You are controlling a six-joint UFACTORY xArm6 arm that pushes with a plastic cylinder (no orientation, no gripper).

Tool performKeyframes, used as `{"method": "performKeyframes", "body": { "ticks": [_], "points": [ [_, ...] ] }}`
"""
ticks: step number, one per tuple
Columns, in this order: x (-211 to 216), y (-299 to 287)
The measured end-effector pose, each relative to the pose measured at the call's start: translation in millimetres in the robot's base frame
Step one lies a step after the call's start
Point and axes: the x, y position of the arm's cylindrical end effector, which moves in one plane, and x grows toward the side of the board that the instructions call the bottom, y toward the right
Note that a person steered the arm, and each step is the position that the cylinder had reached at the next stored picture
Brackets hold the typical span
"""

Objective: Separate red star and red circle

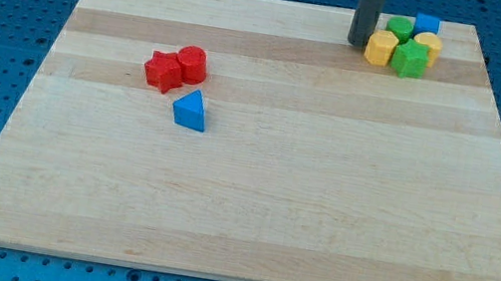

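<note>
A red star (162,71) and a red circle (191,64) lie touching each other at the board's upper left, the star to the left of the circle. A blue triangle (191,111) lies just below them. My tip (358,44) stands far to the right near the board's top edge, just left of a cluster of blocks and well apart from the red pair.
The cluster at the top right holds a yellow block (380,48), a green star (410,59), a green block (400,27), a blue block (427,23) and another yellow block (429,45). The wooden board (249,211) lies on a blue perforated table.
</note>
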Motion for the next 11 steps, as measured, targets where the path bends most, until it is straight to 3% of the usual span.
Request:
{"method": "performKeyframes", "body": {
  "ticks": [4,5,9,11],
  "points": [
    [2.2,-209.5],
    [25.4,-237.2],
    [95.2,-266.3],
    [102.7,-227.3]
  ]
}}
